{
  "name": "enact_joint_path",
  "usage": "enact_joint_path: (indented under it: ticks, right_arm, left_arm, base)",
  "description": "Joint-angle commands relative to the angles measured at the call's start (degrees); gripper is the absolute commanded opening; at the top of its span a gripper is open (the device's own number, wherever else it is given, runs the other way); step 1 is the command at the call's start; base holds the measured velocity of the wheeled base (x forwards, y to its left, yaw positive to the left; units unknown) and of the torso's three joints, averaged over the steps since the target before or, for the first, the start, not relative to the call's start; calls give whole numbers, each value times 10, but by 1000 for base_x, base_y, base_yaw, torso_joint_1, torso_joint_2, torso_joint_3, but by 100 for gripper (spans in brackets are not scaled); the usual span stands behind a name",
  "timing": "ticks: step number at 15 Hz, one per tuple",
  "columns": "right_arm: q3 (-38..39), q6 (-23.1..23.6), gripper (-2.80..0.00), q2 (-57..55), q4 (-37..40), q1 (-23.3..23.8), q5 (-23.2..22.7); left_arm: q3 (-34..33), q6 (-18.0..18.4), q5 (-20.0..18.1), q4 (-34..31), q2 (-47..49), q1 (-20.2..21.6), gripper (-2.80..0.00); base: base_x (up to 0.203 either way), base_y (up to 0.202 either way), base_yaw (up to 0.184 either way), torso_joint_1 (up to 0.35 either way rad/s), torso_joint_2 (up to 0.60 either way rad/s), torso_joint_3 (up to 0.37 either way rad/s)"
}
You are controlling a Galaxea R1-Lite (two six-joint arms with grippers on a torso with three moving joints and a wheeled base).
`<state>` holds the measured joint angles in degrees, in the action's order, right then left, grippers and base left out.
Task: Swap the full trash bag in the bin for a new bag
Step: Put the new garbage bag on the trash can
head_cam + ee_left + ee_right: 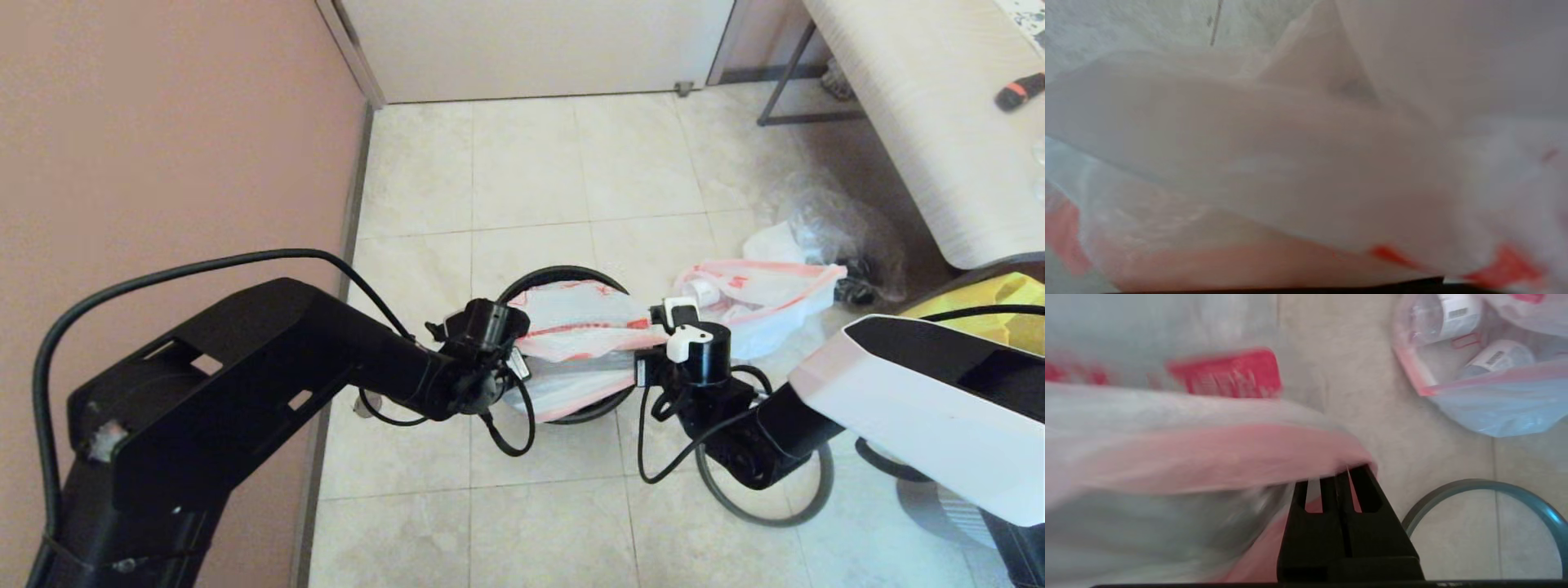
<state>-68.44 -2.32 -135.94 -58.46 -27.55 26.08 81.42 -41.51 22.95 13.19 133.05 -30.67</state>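
Note:
The black bin [571, 272] stands on the floor tiles between my two arms. The new bag [581, 325], white with red print and a pink edge, is stretched over the bin's mouth. My left gripper [518, 348] holds the bag's left end, where the edge bunches tight; plastic [1290, 163] fills the left wrist view and hides its fingers. My right gripper [1347, 470] is shut on the pink edge at the bag's right end [1216, 453]. The full trash bag [771, 314] lies on the floor right of the bin, with bottles inside [1490, 359].
The grey hoop rim [771, 516] lies loose on the floor under my right arm [1474, 485]. A clear plastic bag [829, 224] sits behind the full bag. A yellow tote [1000, 306] and a table [922, 106] stand right. A pink wall [163, 139] runs along the left.

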Motion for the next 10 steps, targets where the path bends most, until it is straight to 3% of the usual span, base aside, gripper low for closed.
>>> enact_joint_path:
  ticks: [1, 10]
  right_arm:
    - [-6, -1, -280, -3, -3, 10, 1]
    - [-26, -40, -280, 10, 4, 20, -8]
  left_arm:
    - [-3, -2, 2, 0, 0, -1, -280]
    - [-20, 1, 1, 11, 0, -24, -280]
  base:
    - [0, 0, 0, 0, 0, 0]
    - [0, 0, 0, 0, 0, 0]
